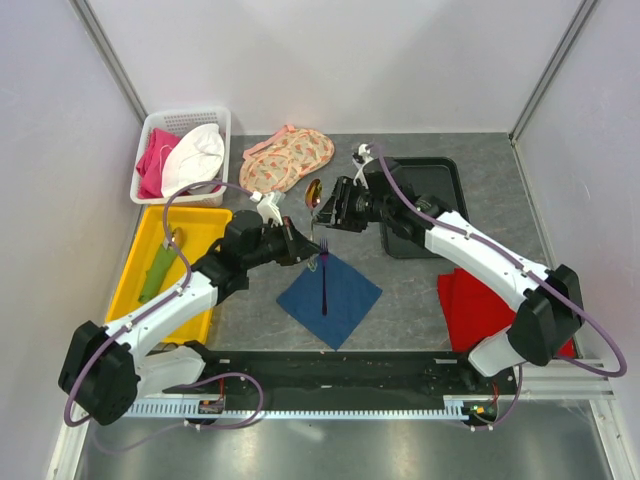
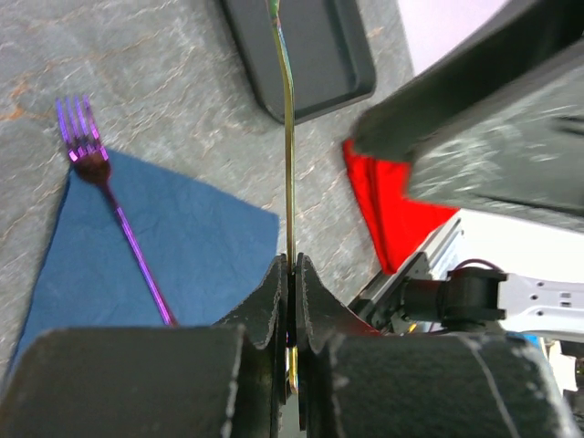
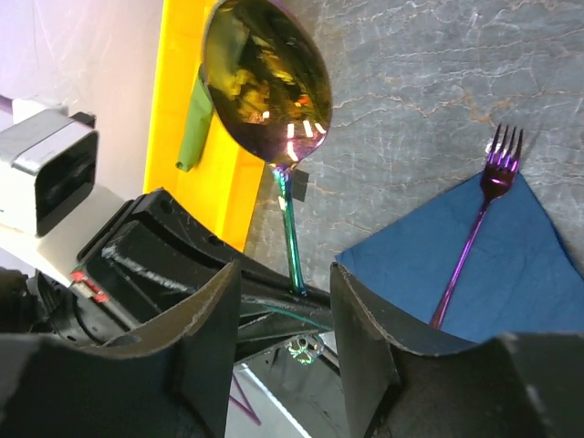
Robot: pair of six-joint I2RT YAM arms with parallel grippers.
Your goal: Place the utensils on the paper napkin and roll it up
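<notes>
1. One piece is down. The fork lies along the diagonal of the paper napkin, its handle on the sheet and its tines poking past the far corner onto the tabletop.
2. The napkin lies flat and unrolled as a diamond in front of the arm bases, so none of the rolling is done.
3. The spoon is not placed yet. It is in the air beyond the napkin's far corner, bowl up and away from the sheet.
4. Your left pincer is pressed together on the spoon's thin handle. The left wrist view shows the handle edge-on, nipped between the two pads.
5. Your right pincer stands spread, its fingers either side of the handle and touching nothing that I can make out. The load looks to be the left arm's alone.
6. No third piece shows in any view, so I judge the spoon to be the last one.
7. What is left:
   - Lay the spoon beside the fork.
   - Draw the fork's head fully onto the sheet if you want it wrapped.
   - Roll the napkin around both.
8. That puts you roughly a third of the way through.
</notes>
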